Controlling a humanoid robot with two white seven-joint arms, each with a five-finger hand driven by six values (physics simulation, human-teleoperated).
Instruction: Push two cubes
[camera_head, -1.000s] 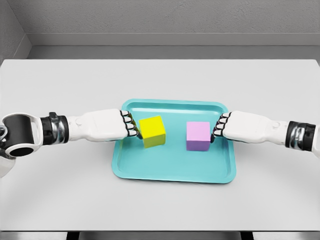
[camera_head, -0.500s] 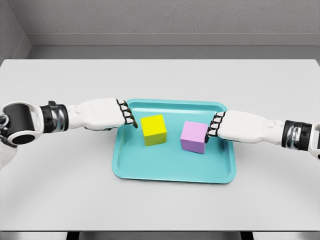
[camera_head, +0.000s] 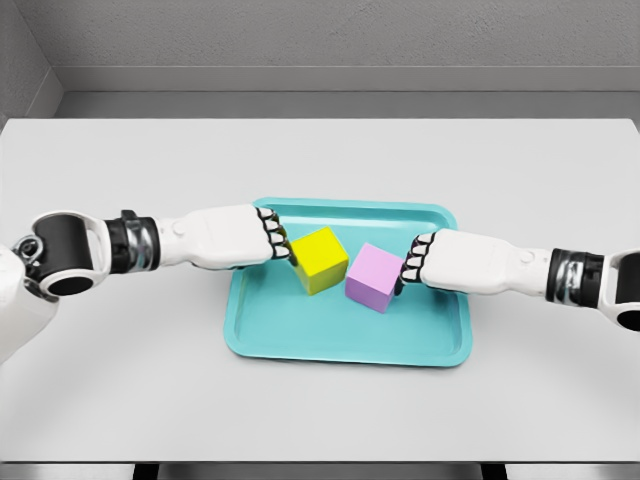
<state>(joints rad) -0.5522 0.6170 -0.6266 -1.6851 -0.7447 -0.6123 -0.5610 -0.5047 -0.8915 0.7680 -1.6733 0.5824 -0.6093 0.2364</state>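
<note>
A yellow cube (camera_head: 321, 259) and a pink cube (camera_head: 374, 277) sit close together, both turned at an angle, in the middle of a teal tray (camera_head: 300, 345). Their near corners touch or almost touch. My left hand (camera_head: 272, 238) has its fingers curled into a fist, with the knuckles against the yellow cube's left side. My right hand (camera_head: 413, 267) is curled the same way, its knuckles pressed on the pink cube's right side. Neither hand grasps anything.
The tray lies in the middle of a white table (camera_head: 120, 380). A grey wall (camera_head: 320, 40) runs behind the table's far edge.
Both hands moved inward. The yellow cube slid right and turned; the pink cube slid left and turned. The gap between the cubes has closed.
</note>
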